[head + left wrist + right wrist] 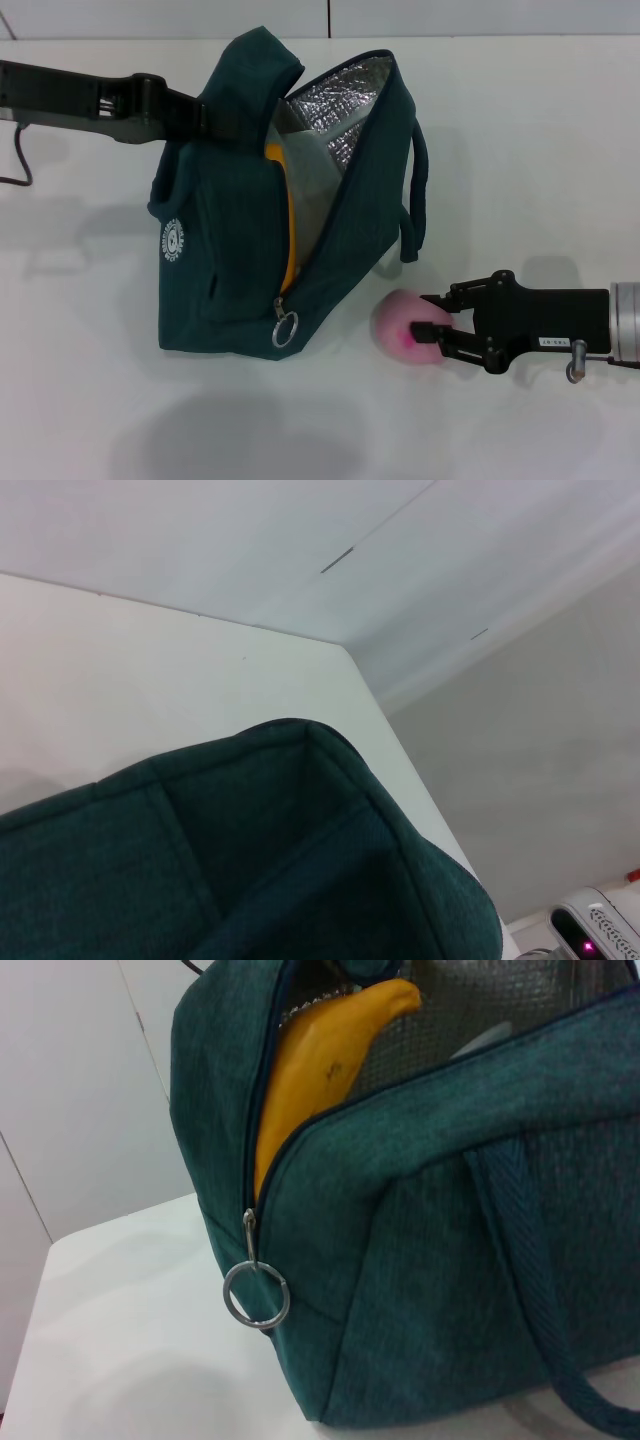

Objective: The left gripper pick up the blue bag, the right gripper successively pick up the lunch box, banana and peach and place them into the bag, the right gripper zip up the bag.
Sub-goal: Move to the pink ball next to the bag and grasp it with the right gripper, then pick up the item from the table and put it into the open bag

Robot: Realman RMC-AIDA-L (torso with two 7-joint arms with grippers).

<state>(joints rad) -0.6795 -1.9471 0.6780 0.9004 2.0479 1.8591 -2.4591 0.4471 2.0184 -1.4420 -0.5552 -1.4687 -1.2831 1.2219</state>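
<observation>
Your blue bag (230,240) stands on the white tabletop (520,130) a little left of centre in the head view, its mouth gaping wide so that the silver lining (335,105) shows. The left gripper (205,118) comes in from the left edge and meets the bag at its upper far corner; its fingers are hidden behind the fabric there, so you cannot tell whether they are clamped or apart. The left wrist view gives you only a dark teal corner of the bag (270,860) against the pale tabletop and wall.

Inside the opening you can see the banana (288,215), a yellow curve lying along the near edge of the mouth; in the right wrist view it (320,1055) pokes up just behind the zipper line. The zipper pull with its metal ring (285,328) hangs at the lower end of the opening, and the ring (256,1295) dangles free against the bag's front corner. One carry strap (418,190) droops down the bag's right side.

The peach (405,325) sits on the tabletop just beside the bag's lower right corner. Your right gripper (432,322) reaches in from the right edge, its fingers (440,300) closing on the peach from the right side.
</observation>
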